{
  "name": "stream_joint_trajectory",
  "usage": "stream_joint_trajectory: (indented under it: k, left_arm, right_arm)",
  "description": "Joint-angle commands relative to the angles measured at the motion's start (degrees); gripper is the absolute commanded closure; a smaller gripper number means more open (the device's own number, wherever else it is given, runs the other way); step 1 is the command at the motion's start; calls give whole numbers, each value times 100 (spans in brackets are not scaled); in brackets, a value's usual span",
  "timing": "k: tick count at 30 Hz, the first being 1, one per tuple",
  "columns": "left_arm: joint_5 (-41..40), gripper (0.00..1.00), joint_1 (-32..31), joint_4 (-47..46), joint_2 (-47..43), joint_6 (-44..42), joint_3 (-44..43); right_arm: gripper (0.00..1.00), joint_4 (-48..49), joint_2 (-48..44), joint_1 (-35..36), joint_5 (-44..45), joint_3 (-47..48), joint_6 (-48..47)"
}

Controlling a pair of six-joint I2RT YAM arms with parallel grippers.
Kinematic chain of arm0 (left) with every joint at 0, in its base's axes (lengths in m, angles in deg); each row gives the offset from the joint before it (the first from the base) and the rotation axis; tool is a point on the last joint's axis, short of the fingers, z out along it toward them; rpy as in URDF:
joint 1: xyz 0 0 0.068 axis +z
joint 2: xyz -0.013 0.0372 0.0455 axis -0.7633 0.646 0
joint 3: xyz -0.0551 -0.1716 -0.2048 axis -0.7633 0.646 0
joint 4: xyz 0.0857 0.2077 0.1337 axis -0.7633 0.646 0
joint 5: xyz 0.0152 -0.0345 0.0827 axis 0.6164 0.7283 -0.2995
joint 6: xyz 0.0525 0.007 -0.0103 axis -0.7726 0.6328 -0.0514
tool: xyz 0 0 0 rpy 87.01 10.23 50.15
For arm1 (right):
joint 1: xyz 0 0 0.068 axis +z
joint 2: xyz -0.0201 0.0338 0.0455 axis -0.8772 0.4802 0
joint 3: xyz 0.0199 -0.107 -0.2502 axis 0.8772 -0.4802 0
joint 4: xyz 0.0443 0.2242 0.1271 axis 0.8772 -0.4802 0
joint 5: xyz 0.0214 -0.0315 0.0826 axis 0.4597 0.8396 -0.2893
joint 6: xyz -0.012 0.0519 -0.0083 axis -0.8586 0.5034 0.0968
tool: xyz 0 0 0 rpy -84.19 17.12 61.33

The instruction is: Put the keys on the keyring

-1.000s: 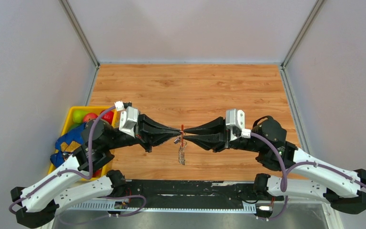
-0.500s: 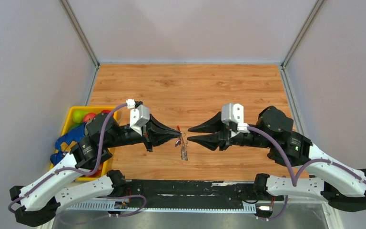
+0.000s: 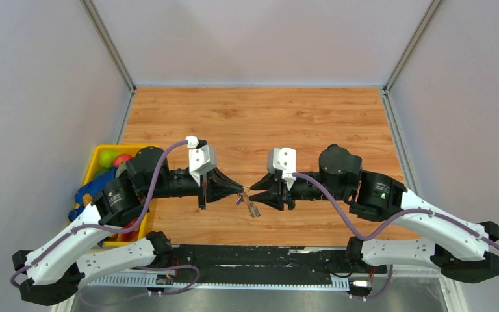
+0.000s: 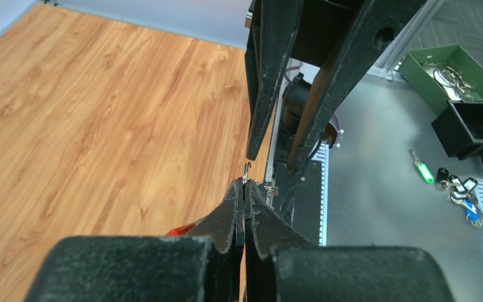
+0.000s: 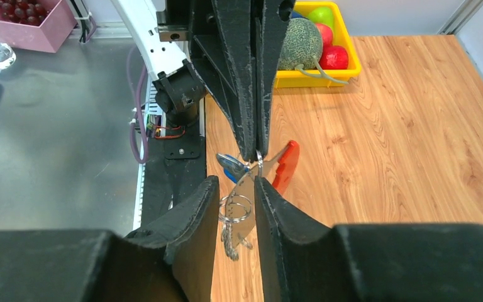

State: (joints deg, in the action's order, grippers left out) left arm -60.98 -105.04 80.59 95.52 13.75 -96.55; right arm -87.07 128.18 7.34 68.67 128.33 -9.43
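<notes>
Keyring [image 5: 286, 165] hanging at the meeting claw tips, above the wooden table [image 3: 266, 117].
The left gripper [image 5: 255, 151] is clamped on the keyring's top. Its long axis hangs downward, with the red loop by the pinch and the glittery piece lowest. The keys [image 5: 228, 164] hang just beside. The right gripper [image 5: 236, 184] stands parted, gripping nothing.

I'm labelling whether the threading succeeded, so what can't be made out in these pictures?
- Right wrist: whether the keys sit on the keyring; the left gripper, shut on a small wire ring, covers the junction.
- Top: both are too small to separate.
- Left wrist: that gripper hides the keyring but for a red sliver.
</notes>
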Motion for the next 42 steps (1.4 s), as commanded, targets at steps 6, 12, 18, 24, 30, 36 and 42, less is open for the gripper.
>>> stream_joint_trajectory:
  k: [6,12,18,24,30,36,42]
  left_arm:
    - [416,100,15,614,41,-321,-421]
    - [540,100,17,682,30,-411,-424]
    - [542,100,8,683,27,-464,-411]
    - [446,100,11,736,2,-517,-442]
    - [355,100,16,730,-82,-524,-456]
    - [412,100,15,543,-198,-477,-361]
    - [436,75,10,107,-532,-365,-132]
  right_arm:
    - [66,-72,56,18,21,210,-106]
    - [65,-79,237,18,-105,293,-149]
    - [71,-97,404,18,-305,352,-147]
    - [85,-222,505,18,-371,398,-168]
    - [100,-302,555,17,-455,431,-177]
    - [100,-147,455,18,-519,431,-158]
    - [100,241,235,20,-455,251,-19]
